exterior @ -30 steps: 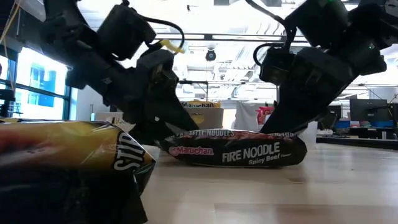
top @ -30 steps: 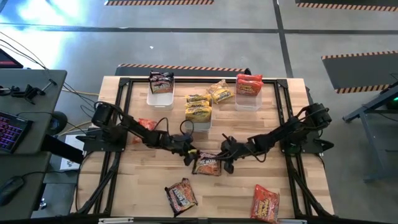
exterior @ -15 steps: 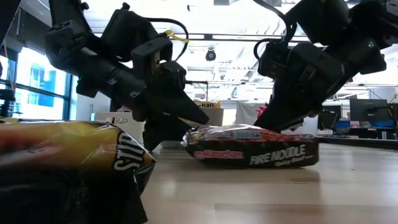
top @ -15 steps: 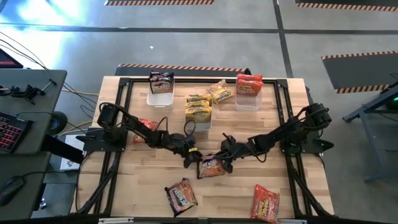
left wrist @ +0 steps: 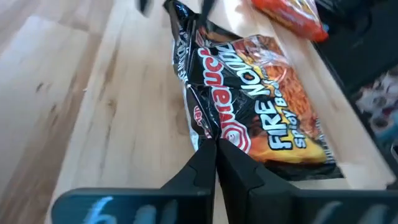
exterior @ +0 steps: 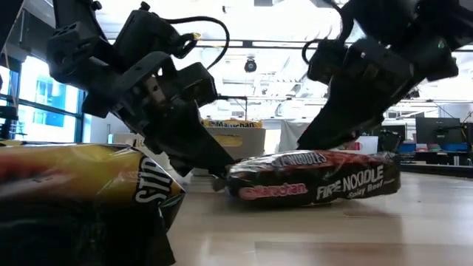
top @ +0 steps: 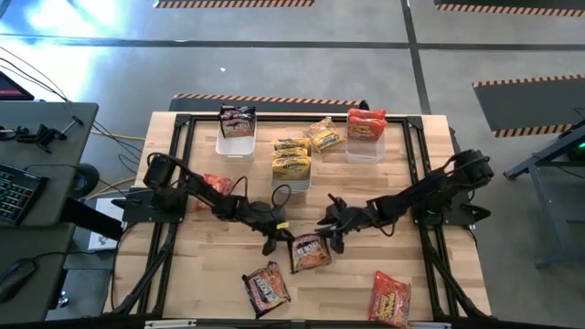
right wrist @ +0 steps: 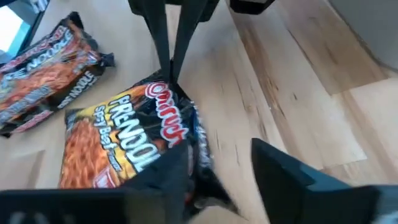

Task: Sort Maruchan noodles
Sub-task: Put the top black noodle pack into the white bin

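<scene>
Looking down from above, I see both arms meet near the middle of the table (top: 210, 274). The left gripper (top: 281, 239) and the right gripper (top: 327, 236) stand at opposite ends of a dark packet (top: 309, 253). Three bins (top: 235, 144) stand along the far edge with packets in them. Another dark packet (top: 265, 286) and a red packet (top: 390, 299) lie near the front edge.

From table height, the dark packet (exterior: 314, 185) sits tilted, one end raised off the wood, and it reads "Fire Noodle". The left gripper (exterior: 216, 182) pinches its lower end.

In the left wrist view, the left gripper (left wrist: 216, 149) has its fingers together, clamped on the crumpled edge of the dark packet (left wrist: 261, 112).

In the right wrist view, the right gripper (right wrist: 221, 171) has its fingers apart. The dark packet (right wrist: 124, 143) lies against one finger, not squeezed.
</scene>
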